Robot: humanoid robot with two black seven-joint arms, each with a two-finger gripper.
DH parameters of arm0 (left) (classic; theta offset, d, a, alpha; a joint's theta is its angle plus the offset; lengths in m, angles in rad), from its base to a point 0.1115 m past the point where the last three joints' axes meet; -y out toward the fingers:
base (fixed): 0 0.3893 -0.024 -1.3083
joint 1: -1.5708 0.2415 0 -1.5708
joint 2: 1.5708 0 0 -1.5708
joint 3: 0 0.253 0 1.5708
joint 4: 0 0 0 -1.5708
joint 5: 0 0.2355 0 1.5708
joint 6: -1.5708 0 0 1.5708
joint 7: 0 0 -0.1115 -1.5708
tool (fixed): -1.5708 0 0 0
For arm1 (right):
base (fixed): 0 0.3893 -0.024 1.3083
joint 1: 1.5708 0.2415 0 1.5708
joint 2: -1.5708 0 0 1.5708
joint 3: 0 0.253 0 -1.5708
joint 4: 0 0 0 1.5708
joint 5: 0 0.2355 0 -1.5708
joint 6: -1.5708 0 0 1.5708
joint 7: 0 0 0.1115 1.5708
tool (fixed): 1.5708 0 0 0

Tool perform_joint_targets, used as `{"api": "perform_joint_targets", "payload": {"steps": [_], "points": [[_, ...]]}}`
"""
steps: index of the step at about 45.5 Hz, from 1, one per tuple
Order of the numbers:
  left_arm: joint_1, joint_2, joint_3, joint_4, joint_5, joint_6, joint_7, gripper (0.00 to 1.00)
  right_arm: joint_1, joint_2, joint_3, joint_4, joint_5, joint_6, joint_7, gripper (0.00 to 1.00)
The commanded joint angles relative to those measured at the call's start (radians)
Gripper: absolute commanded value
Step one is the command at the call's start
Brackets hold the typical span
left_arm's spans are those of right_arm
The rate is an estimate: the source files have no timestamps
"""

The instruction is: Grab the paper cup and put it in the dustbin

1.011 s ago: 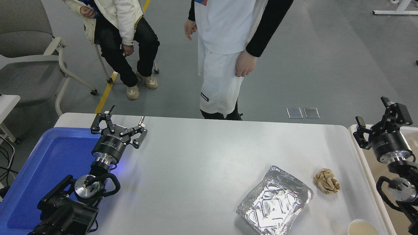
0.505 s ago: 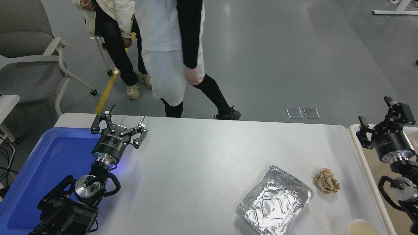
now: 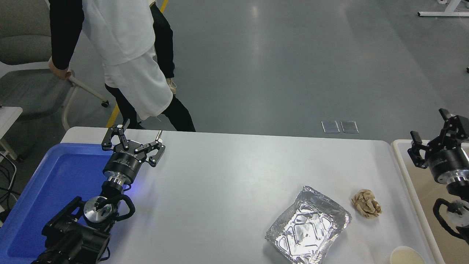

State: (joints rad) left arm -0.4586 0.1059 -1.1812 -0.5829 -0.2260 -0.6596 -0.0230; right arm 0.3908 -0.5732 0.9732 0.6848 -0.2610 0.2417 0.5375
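Note:
The paper cup (image 3: 406, 255) stands upright at the table's near right corner, cut off by the picture's bottom edge, its cream inside showing. Just right of the table lies the dustbin (image 3: 403, 165), with its off-white rim and beige walls. My right gripper (image 3: 432, 127) hangs open over the bin's far end, well beyond the cup and holding nothing. At the lower left my left gripper (image 3: 132, 138) is parked open beside the blue tray, also with nothing in it.
A silver foil tray (image 3: 307, 230) and a crumpled brown paper ball (image 3: 366, 203) lie on the table left of the cup. A blue plastic tray (image 3: 47, 190) fills the left end. A person (image 3: 121, 55) in white walks past the far left side, by a grey chair (image 3: 29, 73).
My right gripper has drifted right and slightly back over the dustbin. The person in white has walked from the table's far middle to the far left. The left arm has stayed put.

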Motion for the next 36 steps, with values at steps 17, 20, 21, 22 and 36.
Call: {"api": "perform_joint_targets", "payload": {"steps": [17, 20, 21, 22, 36], "points": [[0.0, 0.0, 0.0, 0.0, -0.001, 0.0, 0.0, 0.99, 0.106, -0.244, -0.125, 0.015, 0.0, 0.001, -0.01, 1.0], [0.0, 0.0, 0.0, 0.0, 0.001, 0.0, 0.0, 0.99, 0.134, -0.296, -0.195, 0.021, 0.0, 0.002, -0.014, 1.0], [0.0, 0.0, 0.0, 0.0, 0.001, 0.0, 0.0, 0.99, 0.146, -0.315, -0.226, 0.021, -0.001, 0.004, -0.019, 1.0], [0.0, 0.0, 0.0, 0.0, 0.001, 0.0, 0.0, 0.99, 0.16, -0.336, -0.26, 0.022, -0.006, 0.005, -0.025, 1.0], [0.0, 0.0, 0.0, 0.0, 0.001, 0.0, 0.0, 0.99, 0.779, -0.521, -1.196, 0.097, -0.07, 0.117, -0.168, 1.0]]}}
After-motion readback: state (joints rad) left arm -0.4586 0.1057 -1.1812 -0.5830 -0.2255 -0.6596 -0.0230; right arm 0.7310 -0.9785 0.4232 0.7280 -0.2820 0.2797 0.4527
